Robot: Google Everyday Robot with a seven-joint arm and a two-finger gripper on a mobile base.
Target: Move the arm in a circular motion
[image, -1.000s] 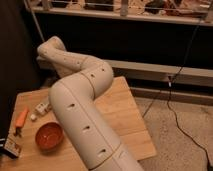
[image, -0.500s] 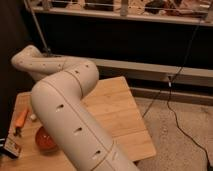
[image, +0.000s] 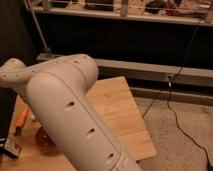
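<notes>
My thick cream-white tubular arm (image: 75,115) fills left foreground, rows of small dark holes along segment, rounded elbow joint high over light wooden tabletop (image: 120,110). Forearm segment reaches left, ending at frame's left edge. My gripper out of sight, hidden beyond arm's far end; claw state: cannot tell. Orange bowl (image: 46,141) peeks out beside arm on table's left part. Orange-handled tool (image: 21,121) lies near left edge. Black cable (image: 175,107) trails across speckled floor (image: 180,145) at right.
</notes>
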